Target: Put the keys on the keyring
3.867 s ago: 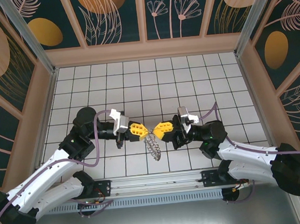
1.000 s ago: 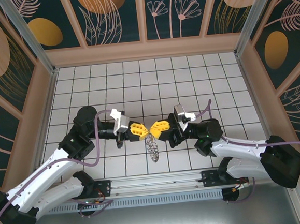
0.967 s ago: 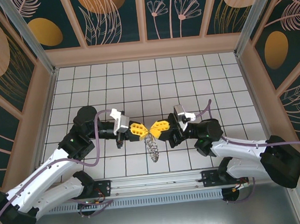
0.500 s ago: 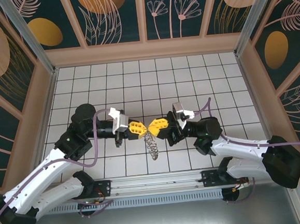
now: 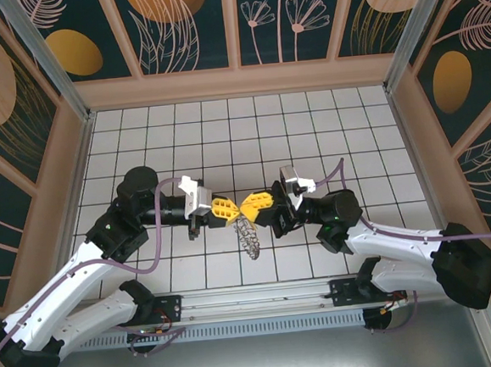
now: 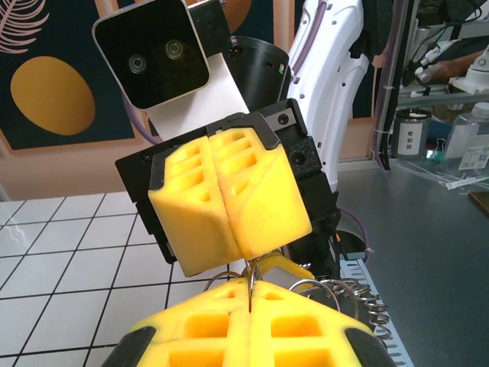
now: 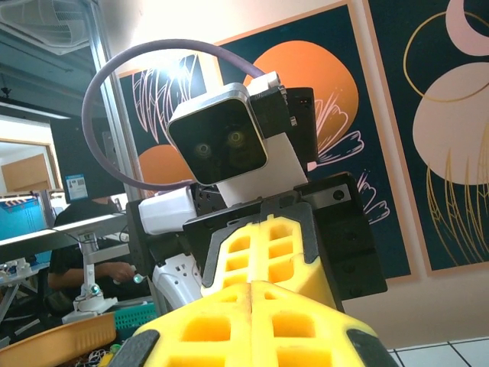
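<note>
Between two arms' closed jaws hangs one keyring.

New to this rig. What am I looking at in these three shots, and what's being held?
A left arm and a right arm, both white robots, are bolted at the near edge of a white tiled surface. One picture looks down from above and behind; the other two come from wrist cameras, each looking past its own yellow fingers at the opposite arm. The left pincer and right pincer are shut, tip to tip. A grey keyring dangles below them, its wire pinched in the left pincer.
</note>
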